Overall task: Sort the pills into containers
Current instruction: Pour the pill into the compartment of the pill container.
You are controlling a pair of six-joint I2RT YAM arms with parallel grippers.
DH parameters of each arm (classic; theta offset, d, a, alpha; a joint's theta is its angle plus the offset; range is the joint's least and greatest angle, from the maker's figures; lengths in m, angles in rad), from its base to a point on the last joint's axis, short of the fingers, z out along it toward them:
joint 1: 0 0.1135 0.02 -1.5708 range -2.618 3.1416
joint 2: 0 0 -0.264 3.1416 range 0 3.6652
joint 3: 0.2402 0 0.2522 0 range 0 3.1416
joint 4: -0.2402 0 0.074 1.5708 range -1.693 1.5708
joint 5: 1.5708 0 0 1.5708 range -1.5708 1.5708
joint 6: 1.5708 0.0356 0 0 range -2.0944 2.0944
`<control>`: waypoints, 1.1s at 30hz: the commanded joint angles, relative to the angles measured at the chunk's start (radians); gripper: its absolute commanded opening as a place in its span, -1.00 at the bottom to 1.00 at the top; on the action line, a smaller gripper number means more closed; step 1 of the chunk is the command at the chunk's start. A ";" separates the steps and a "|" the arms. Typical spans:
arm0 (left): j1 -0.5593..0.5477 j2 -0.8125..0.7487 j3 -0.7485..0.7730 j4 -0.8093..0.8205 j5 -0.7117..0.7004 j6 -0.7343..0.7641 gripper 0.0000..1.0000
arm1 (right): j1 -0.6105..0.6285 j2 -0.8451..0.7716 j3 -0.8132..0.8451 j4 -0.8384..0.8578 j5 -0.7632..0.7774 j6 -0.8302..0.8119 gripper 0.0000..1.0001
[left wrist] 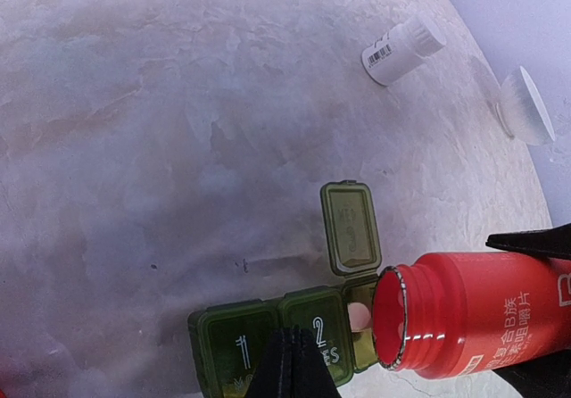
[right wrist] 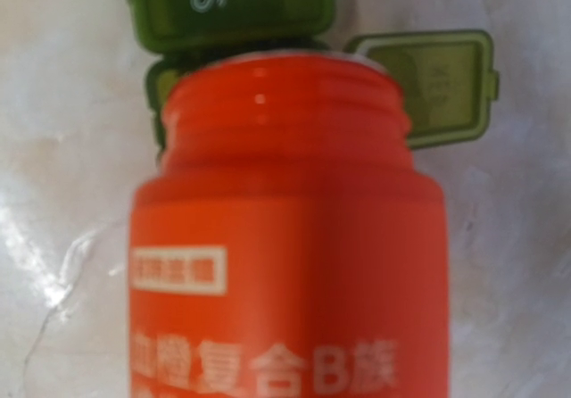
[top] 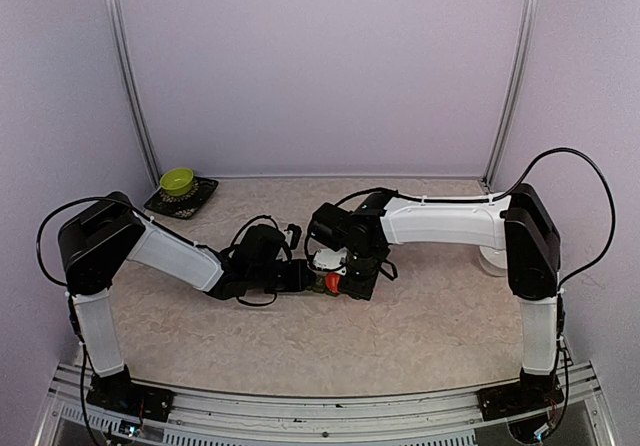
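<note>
The left claw (left wrist: 290, 367), dark tips together, sits at the near edge of the green container strip (left wrist: 227, 349), translucent plastic with lids marked "1" and "2". Just right, the right claw (left wrist: 531, 309) is clamped on a glossy red bottle (left wrist: 473, 313) with white Chinese print. Its threaded mouth meets the open third compartment, which holds a pale pill (left wrist: 359, 316). Beyond is bare marbled desk (left wrist: 134, 148). Far right, a white bottle (left wrist: 401, 50) lies toppled.

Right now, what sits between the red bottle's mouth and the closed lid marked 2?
The left wrist view shows the open end compartment there, one pale pill in it, close to the mouth of the red bottle.
</note>
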 commanded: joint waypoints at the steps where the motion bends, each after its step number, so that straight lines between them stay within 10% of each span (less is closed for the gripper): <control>1: 0.003 0.010 -0.019 -0.029 0.000 -0.003 -0.96 | 0.007 -0.012 0.011 0.002 -0.003 -0.007 -1.00; 33: 0.003 0.007 -0.013 -0.039 -0.007 -0.004 -0.97 | -0.033 -0.193 -0.306 0.290 -0.101 0.047 -1.00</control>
